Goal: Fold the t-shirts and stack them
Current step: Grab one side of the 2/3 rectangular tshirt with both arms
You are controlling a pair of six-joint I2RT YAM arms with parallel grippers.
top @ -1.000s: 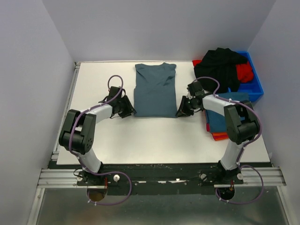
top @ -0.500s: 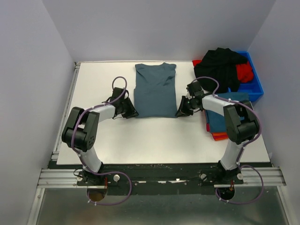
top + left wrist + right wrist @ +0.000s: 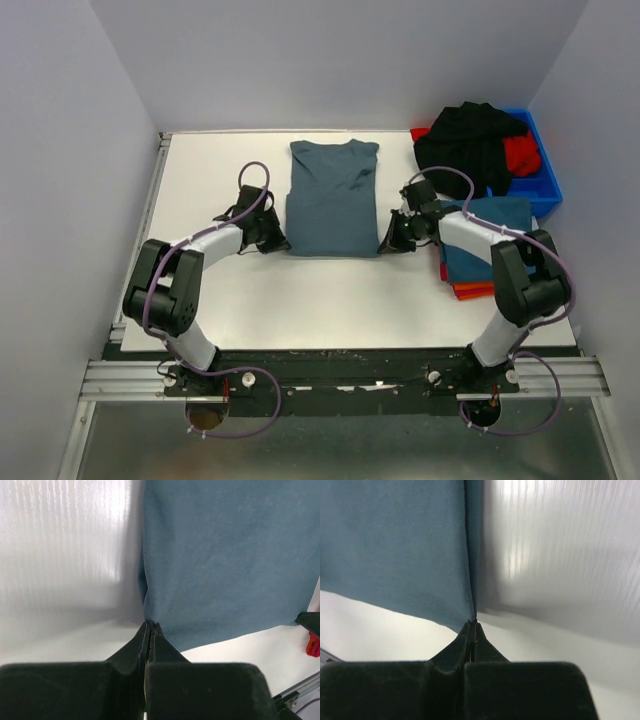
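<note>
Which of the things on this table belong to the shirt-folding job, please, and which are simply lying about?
Belonging to the job: teal-blue t-shirt, near corners pinched by the left tool and right tool; folded stack; black shirt and red shirt awaiting folding.
Just there: blue bin holding those two; white table.

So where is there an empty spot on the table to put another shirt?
The white strip between the teal t-shirt and the near edge of the table is bare. So is the far left corner, beside that shirt. The right side is crowded: a folded stack, then a blue bin heaped with shirts.
</note>
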